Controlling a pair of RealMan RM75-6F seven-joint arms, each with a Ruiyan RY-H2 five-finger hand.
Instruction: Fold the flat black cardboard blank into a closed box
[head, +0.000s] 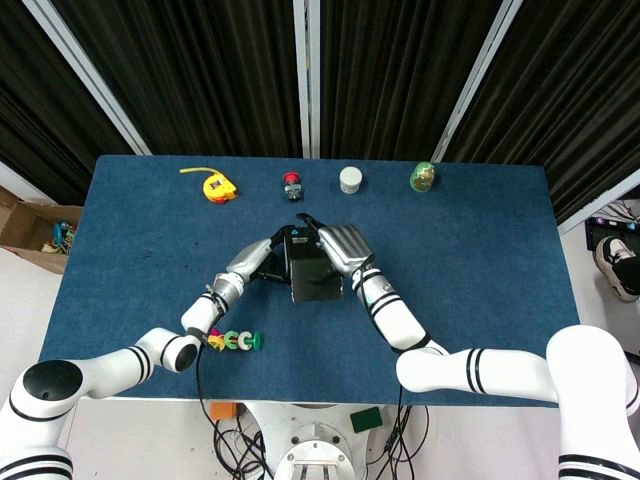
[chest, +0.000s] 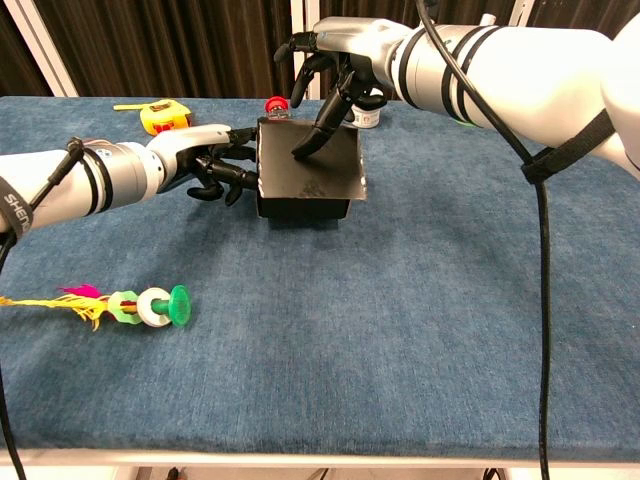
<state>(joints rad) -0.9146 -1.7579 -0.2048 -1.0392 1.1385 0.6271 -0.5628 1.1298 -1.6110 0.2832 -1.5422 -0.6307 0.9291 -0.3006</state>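
The black cardboard box (head: 313, 270) (chest: 305, 182) stands on the blue table (head: 480, 260) near its middle, with the lid flap folded down over the top. My right hand (head: 341, 245) (chest: 335, 62) reaches over it from the right, fingers spread, and one fingertip presses on the lid. My left hand (head: 262, 262) (chest: 215, 168) holds the box at its left wall, thumb near the top edge and fingers curled along the side. The inside of the box is hidden.
Along the far edge lie a yellow tape measure (head: 213, 186) (chest: 165, 117), a small red object (head: 291, 183) (chest: 277, 104), a white jar (head: 350, 179) and a green jar (head: 423, 177). A feathered ring toy (head: 235, 341) (chest: 140, 306) lies front left.
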